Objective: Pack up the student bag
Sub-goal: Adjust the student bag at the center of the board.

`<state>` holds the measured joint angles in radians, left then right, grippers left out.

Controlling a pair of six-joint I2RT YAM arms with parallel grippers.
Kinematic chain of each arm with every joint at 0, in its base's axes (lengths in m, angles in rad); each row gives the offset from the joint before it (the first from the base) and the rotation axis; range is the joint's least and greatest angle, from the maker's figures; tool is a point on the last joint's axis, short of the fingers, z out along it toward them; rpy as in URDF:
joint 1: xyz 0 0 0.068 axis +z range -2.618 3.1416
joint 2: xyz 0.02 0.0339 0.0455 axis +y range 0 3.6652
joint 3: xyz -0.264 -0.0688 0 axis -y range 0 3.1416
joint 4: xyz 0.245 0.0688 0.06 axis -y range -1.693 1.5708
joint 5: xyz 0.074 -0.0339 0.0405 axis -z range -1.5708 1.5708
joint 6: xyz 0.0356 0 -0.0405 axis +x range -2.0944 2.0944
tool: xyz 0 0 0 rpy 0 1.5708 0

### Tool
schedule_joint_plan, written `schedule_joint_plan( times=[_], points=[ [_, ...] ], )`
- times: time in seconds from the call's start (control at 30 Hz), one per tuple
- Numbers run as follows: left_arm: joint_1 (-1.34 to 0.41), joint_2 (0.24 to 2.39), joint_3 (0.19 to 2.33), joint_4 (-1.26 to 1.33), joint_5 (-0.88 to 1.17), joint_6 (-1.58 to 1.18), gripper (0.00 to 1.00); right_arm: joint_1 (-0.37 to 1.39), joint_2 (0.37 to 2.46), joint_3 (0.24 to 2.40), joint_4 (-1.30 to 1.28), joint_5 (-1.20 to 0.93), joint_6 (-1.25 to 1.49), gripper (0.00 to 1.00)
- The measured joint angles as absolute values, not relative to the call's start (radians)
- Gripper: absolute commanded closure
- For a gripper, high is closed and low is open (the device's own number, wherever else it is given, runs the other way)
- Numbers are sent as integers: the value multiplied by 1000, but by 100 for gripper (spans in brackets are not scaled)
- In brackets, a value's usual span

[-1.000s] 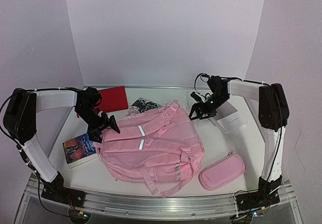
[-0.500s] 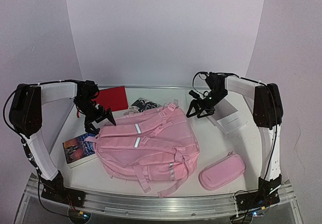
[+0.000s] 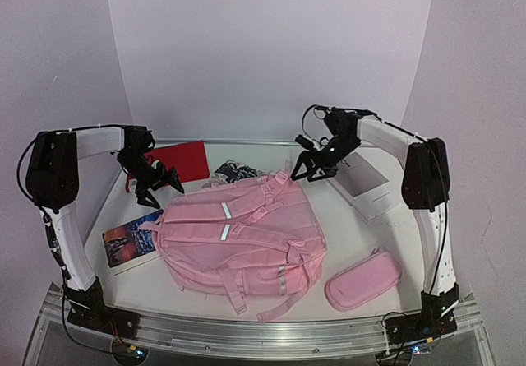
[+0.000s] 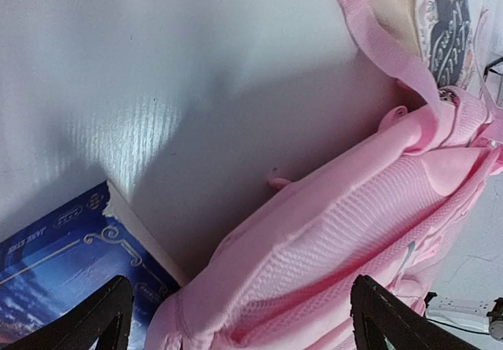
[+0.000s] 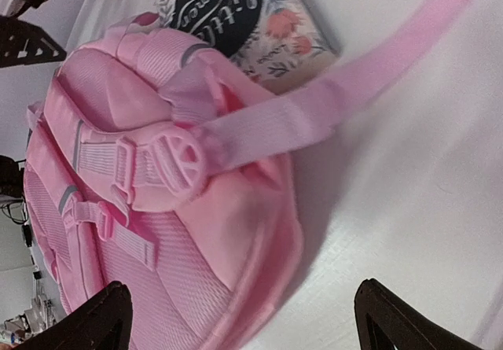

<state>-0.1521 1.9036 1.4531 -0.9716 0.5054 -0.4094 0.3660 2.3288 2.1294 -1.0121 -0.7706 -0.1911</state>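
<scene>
The student bag (image 3: 238,238) is a large pink backpack with grey reflective stripes, lying flat in the middle of the table. My left gripper (image 3: 160,187) hangs open and empty just off the bag's far-left corner. In the left wrist view its jaws (image 4: 244,318) stand wide apart above the bag's mesh side (image 4: 354,232). My right gripper (image 3: 308,167) is open and empty above the bag's far-right corner. In the right wrist view it (image 5: 244,318) hovers over the bag's top edge (image 5: 141,208), where a loose pink strap (image 5: 338,90) trails onto the table.
A pink pencil case (image 3: 362,279) lies at the front right. A white box (image 3: 370,187) sits at the back right, a red book (image 3: 185,160) at the back left. A blue book (image 3: 127,241) lies left of the bag. A patterned book (image 3: 234,170) pokes out behind it.
Both grippers have risen and drawn back toward the far side, off the bag's far corners. The bag has shifted slightly left and settled flatter.
</scene>
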Motion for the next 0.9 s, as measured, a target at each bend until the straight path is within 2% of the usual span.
schedule_joint_plan(
  times=[0.13,0.2,0.23,0.37,0.47,0.5,0.57,0.6,0.9],
  points=[
    [-168,1981,1456,-958,538,-396,20,442,2400,2173,-1009,-777,-182,3],
    [-184,2001,1459,-953,553,-391,32,466,2433,2187,-1008,-774,-176,10],
    [-193,2005,1459,-949,558,-389,37,470,2442,2188,-1008,-774,-174,17],
    [-227,2005,1473,-945,571,-394,70,465,2466,2206,-1012,-771,-161,45],
    [-229,2005,1491,-967,568,-391,95,454,2472,2247,-1032,-768,-140,75],
    [-228,2004,1507,-979,571,-398,99,452,2472,2266,-1040,-766,-137,84],
    [-230,2004,1550,-1000,573,-393,100,449,2471,2312,-1047,-768,-127,98],
    [-231,2004,1574,-1009,572,-392,100,449,2471,2331,-1047,-769,-122,99],
    [-233,1923,1912,-1148,492,-390,100,443,2386,2464,-1007,-741,-103,100]
  ],
)
